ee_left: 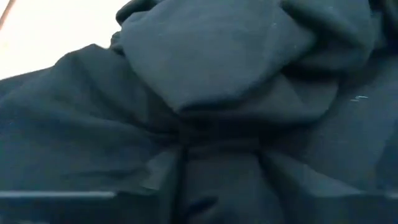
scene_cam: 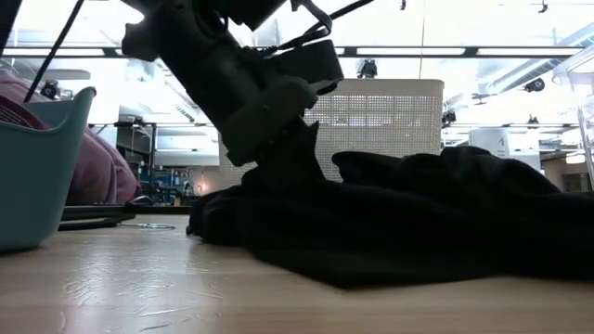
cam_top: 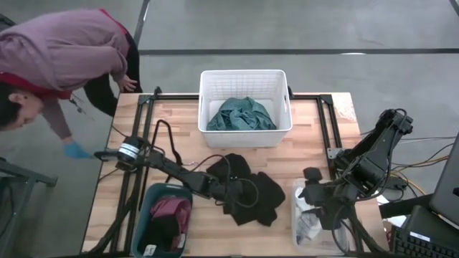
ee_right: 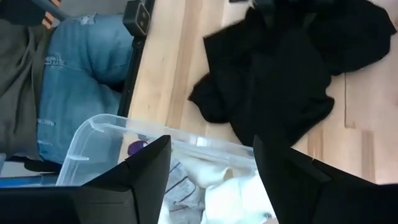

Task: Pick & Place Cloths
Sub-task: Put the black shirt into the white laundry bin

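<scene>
A large black cloth (cam_top: 254, 193) lies crumpled on the middle of the wooden table, resting on its underside (scene_cam: 418, 204). My left gripper (cam_top: 228, 188) has come down onto its left part and is sunk into the folds (scene_cam: 283, 148). Black cloth (ee_left: 217, 74) fills the left wrist view. My right gripper (ee_right: 211, 155) hangs open and empty above a clear plastic bin (cam_top: 315, 222) holding white and grey cloths (ee_right: 230, 193). A teal cloth (cam_top: 240, 115) lies in the white basket (cam_top: 244, 74). A maroon cloth (cam_top: 171, 210) lies in the teal tub (cam_top: 147, 215).
The white basket stands at the table's far middle, the teal tub (scene_cam: 37, 167) at the near left, and the clear bin at the near right. A person (cam_top: 57, 50) bends over beyond the far left corner. Legs in jeans (ee_right: 81, 68) show beyond the clear bin.
</scene>
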Controlling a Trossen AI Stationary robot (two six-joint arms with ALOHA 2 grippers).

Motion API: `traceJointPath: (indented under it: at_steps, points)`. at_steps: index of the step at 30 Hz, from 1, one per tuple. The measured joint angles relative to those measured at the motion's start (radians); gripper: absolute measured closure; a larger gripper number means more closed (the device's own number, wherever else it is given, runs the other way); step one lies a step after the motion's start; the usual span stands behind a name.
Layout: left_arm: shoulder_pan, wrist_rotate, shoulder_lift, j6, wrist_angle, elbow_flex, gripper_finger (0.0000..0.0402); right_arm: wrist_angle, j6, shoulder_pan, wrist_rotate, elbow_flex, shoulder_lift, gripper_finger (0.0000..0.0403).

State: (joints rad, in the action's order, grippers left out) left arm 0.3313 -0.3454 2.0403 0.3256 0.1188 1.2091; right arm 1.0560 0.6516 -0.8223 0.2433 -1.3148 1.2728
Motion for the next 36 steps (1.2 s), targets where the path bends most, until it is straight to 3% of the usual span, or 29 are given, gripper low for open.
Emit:
traceJointPath:
  at_steps: [5, 6, 14, 22, 27, 36]
  points:
    - [-0.011, 0.04, 0.018, 0.017, -0.065, -0.002, 0.0346, -0.088, -0.091, 0.0, 0.003, 0.0, 0.0, 0.0174]
    - [-0.011, 0.045, 0.016, 0.009, -0.07, -0.002, 0.0354, -0.109, -0.108, 0.0, 0.003, 0.0, 0.0, 0.0171]
    - [-0.004, 0.011, -0.076, -0.053, -0.084, -0.008, 0.0354, -0.217, -0.221, 0.0, 0.059, 0.0, 0.0, 0.0148]
    - [0.006, -0.065, -0.281, -0.162, -0.09, -0.007, 0.0354, -0.221, -0.297, 0.001, 0.238, 0.007, 0.008, 0.0131]
    - [0.008, -0.076, -0.39, -0.212, -0.104, -0.007, 0.0354, -0.231, -0.308, 0.007, 0.278, 0.015, 0.026, 0.0125]
    - [0.008, -0.124, -0.469, -0.26, -0.222, -0.005, 0.0354, -0.233, -0.333, 0.042, 0.471, 0.02, 0.124, 0.0105]
